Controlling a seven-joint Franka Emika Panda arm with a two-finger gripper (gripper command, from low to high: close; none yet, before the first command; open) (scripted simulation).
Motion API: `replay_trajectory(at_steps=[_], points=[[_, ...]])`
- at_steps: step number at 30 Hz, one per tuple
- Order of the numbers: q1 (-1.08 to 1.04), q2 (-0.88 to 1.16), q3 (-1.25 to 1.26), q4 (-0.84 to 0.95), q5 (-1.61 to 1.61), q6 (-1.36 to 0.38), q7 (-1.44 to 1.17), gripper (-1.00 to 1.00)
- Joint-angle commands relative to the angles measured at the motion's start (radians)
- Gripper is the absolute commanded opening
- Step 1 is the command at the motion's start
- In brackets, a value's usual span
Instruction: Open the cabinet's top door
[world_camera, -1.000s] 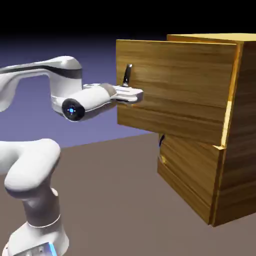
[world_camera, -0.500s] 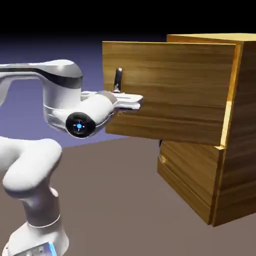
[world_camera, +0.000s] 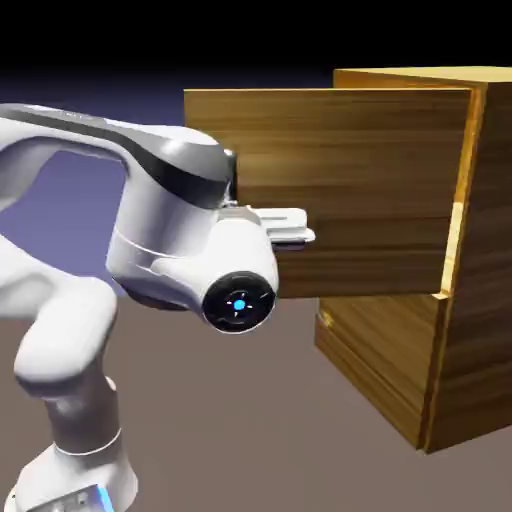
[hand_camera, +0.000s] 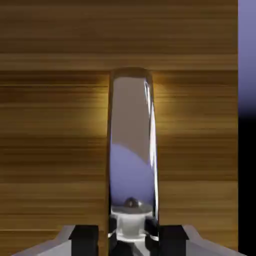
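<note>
1. My gripper (hand_camera: 130, 239) is clamped tight on the handle (hand_camera: 131, 150) of the top door (world_camera: 340, 190). In the hand view the shiny metal bar runs straight up from between my two dark finger pads (hand_camera: 84, 239), which press it from either side.

2. In the exterior view my own wrist and forearm cover the handle; only my pale fingers (world_camera: 285, 225) poke out against the wood grain of the door's face.

3. The top door stands swung well out from the cabinet (world_camera: 480, 250). Its free edge reaches far toward the exterior view's left, while its hinge side meets the cabinet body at the right.

4. Against a second ago, that free edge has travelled further left: then it lay right of the arm's upper link, now it sits above my elbow housing. The door's face also looks wider and flatter to the camera.

5. A second ago the handle showed as a dark upright bar above my fingers; now my arm hides it there.

6. My arm has rolled and folded. The round joint cap with the blue light (world_camera: 239, 305) was small and at mid-height; now it is large, lower and closer to the camera, and the grey-banded link fills the picture's left.

7. The lower panel (world_camera: 375, 350) is unchanged, shut and flush below the open door.

8. My grip has not loosened over that second.
</note>
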Motion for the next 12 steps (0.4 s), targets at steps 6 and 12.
replay_trajectory(at_steps=[6, 12], points=[[0.161, 0.213, -0.187, 0.218, -0.082, -0.209, -0.103, -1.0], [0.247, 0.331, -0.289, 0.33, -0.107, -0.322, -0.172, 1.0]])
